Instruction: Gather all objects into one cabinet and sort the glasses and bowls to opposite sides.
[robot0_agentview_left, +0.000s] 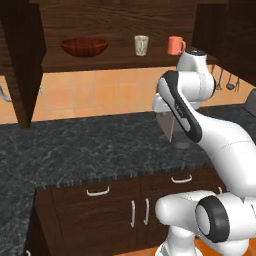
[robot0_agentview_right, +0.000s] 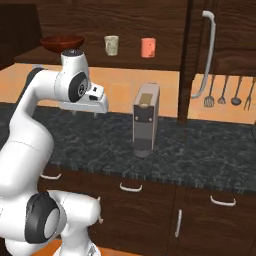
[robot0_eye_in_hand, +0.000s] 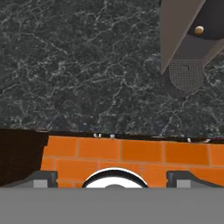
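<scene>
The open dark wooden cabinet (robot0_agentview_left: 125, 61) (robot0_agentview_right: 165, 61) holds three objects on its shelf. A wide reddish-brown bowl (robot0_agentview_left: 84, 46) (robot0_agentview_right: 62, 42) stands at the left. To its right is a cream glass (robot0_agentview_left: 141, 45) (robot0_agentview_right: 111, 45), then a red-orange handled mug (robot0_agentview_left: 175, 45) (robot0_agentview_right: 148, 48). My gripper (robot0_agentview_right: 85, 113) (robot0_eye_in_hand: 114, 178) hangs below the shelf and points down over the dark counter (robot0_eye_in_hand: 78, 65). Its fingertips (robot0_eye_in_hand: 43, 178) stand wide apart with nothing between them, so it is open.
A grey coffee machine (robot0_agentview_right: 146, 120) (robot0_eye_in_hand: 186, 39) stands on the counter just right of the hand. The right cabinet door (robot0_agentview_right: 197, 55) hangs open, and kitchen utensils (robot0_agentview_right: 222, 92) hang on the wall past it. Base cabinets with white handles (robot0_agentview_left: 98, 191) sit below the counter.
</scene>
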